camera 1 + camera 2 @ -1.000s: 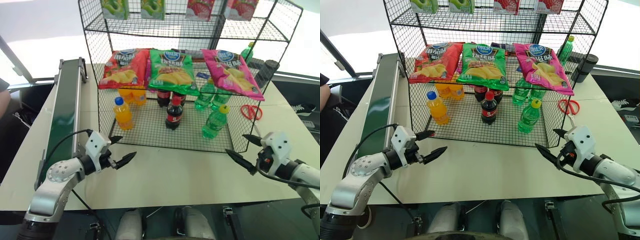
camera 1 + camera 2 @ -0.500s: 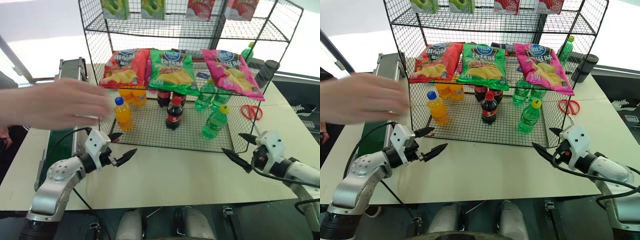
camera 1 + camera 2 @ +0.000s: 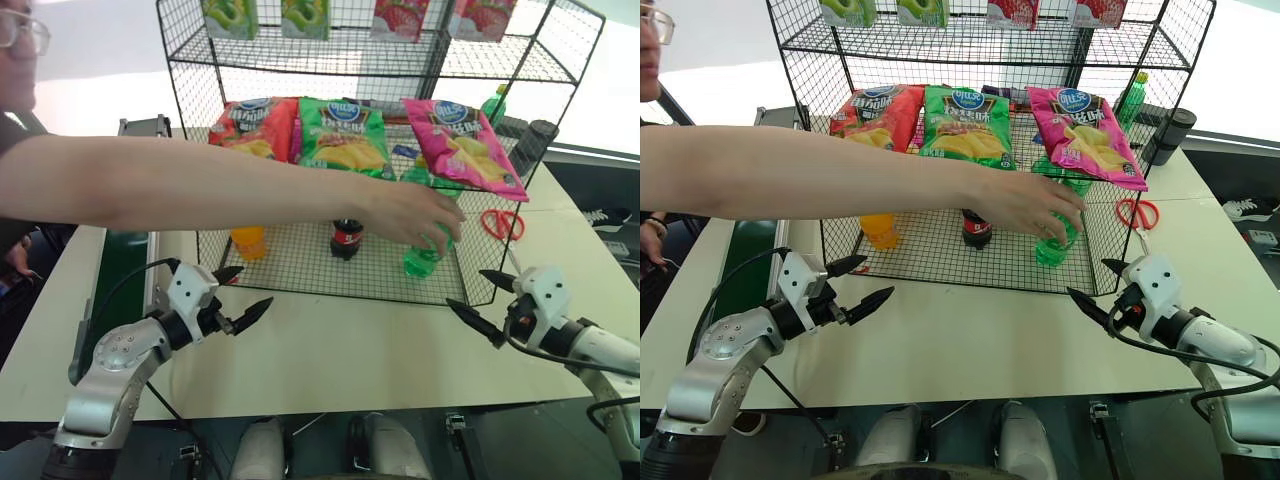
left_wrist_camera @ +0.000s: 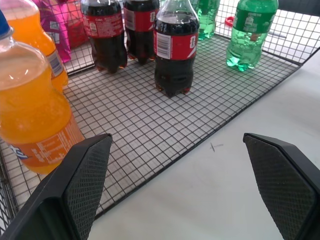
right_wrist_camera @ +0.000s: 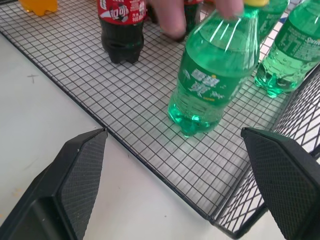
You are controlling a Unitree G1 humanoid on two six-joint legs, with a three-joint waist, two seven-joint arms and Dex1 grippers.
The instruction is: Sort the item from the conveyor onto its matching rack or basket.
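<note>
The item, a clear green bottle (image 3: 424, 257) with a yellow cap, stands upright on the flat wire-grid lowest tier (image 3: 300, 262) of the black rack, toward its right front. A person's hand (image 3: 412, 214) rests on the bottle's top; the right wrist view shows fingers around its neck (image 5: 216, 75). The dark green conveyor (image 3: 746, 262) runs along the table's left side, partly hidden by the person's arm. My left gripper (image 3: 253, 287) hovers open over the table just before the rack's left front. My right gripper (image 3: 466, 288) is open at the rack's right front corner. Both hold nothing.
On the same tier stand an orange bottle (image 4: 30, 107), cola bottles (image 4: 172, 47) and green-capped green bottles (image 5: 294, 47). Crisp bags (image 3: 345, 135) lie on the slanted tier above. Red scissors (image 3: 500, 222) and a black cup (image 3: 540, 140) sit right of the rack.
The person's arm has stretched from the left across the rack's front, and the hand now sits on the yellow-capped green bottle. Both grippers have kept their places, open.
</note>
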